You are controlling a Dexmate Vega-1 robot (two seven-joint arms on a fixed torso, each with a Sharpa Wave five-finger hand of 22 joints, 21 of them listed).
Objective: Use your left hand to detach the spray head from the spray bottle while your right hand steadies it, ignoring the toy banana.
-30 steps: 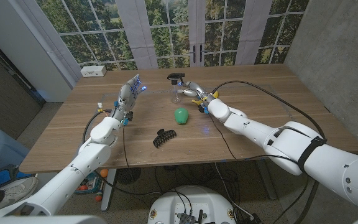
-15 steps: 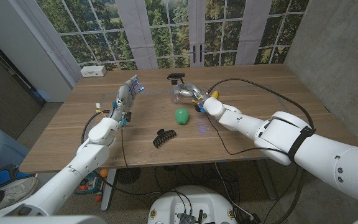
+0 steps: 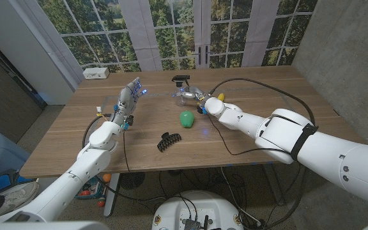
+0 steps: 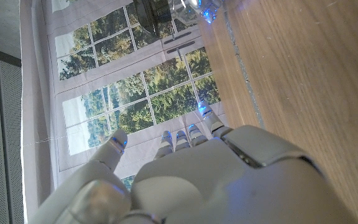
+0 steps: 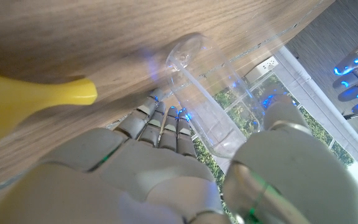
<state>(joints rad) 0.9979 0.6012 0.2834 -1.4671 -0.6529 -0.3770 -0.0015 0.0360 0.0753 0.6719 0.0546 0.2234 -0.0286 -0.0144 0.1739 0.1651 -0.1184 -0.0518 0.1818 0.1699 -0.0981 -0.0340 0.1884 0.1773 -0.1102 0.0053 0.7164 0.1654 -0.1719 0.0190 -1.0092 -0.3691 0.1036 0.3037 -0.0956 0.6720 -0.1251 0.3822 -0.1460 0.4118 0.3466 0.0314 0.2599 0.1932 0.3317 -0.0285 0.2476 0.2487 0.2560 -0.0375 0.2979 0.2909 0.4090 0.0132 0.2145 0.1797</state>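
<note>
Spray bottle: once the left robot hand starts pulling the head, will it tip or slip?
The spray bottle is clear, narrow and apparently empty, so probably light and apt to tip. Its smooth wall may slip in the right robot hand, whose fingers sit around it.

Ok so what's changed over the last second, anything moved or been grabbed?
The right hand has closed in around the clear spray bottle, fingers and thumb on either side of it. The left hand stays raised and open, away from the bottle. The green object, black hair clip and toy banana haven't moved.
</note>
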